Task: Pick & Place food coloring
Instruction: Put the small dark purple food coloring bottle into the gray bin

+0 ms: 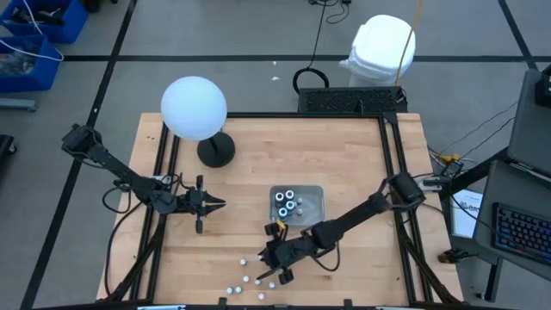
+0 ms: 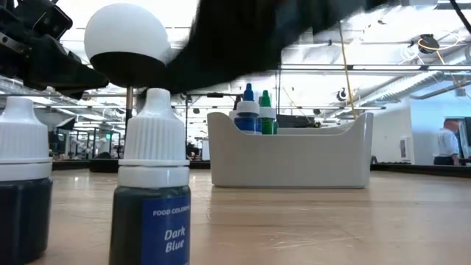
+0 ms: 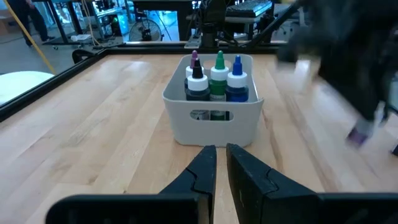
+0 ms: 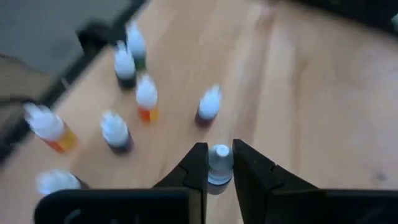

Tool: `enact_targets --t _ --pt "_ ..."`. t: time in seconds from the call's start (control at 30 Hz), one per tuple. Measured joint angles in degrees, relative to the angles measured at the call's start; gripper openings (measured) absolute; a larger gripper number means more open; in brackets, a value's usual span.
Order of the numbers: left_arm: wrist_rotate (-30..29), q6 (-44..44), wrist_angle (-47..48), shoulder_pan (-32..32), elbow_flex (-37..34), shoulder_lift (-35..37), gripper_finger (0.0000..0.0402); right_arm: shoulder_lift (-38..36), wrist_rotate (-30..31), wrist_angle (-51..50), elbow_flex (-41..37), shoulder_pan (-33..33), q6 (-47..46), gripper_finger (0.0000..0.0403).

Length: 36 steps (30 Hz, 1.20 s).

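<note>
Several small food coloring bottles [image 4: 147, 96] with white caps stand loose near the table's near edge [image 1: 244, 284]. Two of them loom close in the low view, one labelled Dark Blue [image 2: 151, 191]. More bottles [image 3: 217, 81] stand upright in the pale tray [image 1: 314, 196] at mid-table. My right gripper [image 4: 219, 158] is over the loose group [image 1: 277, 261], shut on one bottle. My left gripper [image 3: 221, 163] hovers left of the tray [image 1: 215, 204], fingers shut and pointing at it. My right gripper pinches one small bottle by its white cap [image 4: 219, 154] between the two fingers. They come from above, slanting down toward the table's near edge. The bottle stays upright, its body below the fingertips. I cannot tell whether its base is on the table.
A white globe lamp on a dark base [image 1: 195, 108] stands at the far left of the table. Black frame rails [image 1: 392, 155] run along the table's sides. Bare wood lies between the tray and the loose bottles. A person [image 2: 446, 143] stands far off in the room.
</note>
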<state>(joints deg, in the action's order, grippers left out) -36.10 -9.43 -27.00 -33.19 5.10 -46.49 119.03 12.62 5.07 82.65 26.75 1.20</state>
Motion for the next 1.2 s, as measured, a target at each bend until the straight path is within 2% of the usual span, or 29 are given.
enact_targets --t 0.2,0.33,0.43,0.67,0.8,0.93,1.0,1.2 --pt "0.0 0.0 0.26 0.0 0.0 -0.01 0.0047 -9.06 12.8 -14.36 1.36 2.83 2.44 0.0041" --pt "0.04 -0.46 0.27 0.0 0.0 0.01 0.0047 -15.33 23.09 -24.23 0.02 4.31 -2.3 0.0043" --pt "0.04 -1.18 0.63 0.0 0.0 -0.01 0.0047 -19.66 26.47 -26.84 -4.8 4.71 -5.53 0.0043" --pt "0.04 -1.23 1.13 0.0 0.0 -0.01 0.0047 -32.23 32.58 -23.96 -20.43 4.36 -15.34 0.0042" --pt "0.04 -1.01 1.11 0.01 0.0 0.01 0.0047 -37.18 31.76 -11.81 -31.48 2.05 -17.84 0.0042" --pt "0.02 -1.12 1.09 0.0 0.0 0.01 0.0047 -37.71 24.89 -0.26 -39.96 -1.16 -18.16 0.0042" --pt "0.02 -1.2 1.01 0.0 0.0 0.01 0.0047 -36.97 23.0 3.94 -41.93 -2.83 -18.78 0.0042" --pt "-0.22 -1.16 0.98 0.02 0.0 0.01 0.0047 -32.52 18.94 6.16 -42.16 -5.52 -19.94 0.0042"
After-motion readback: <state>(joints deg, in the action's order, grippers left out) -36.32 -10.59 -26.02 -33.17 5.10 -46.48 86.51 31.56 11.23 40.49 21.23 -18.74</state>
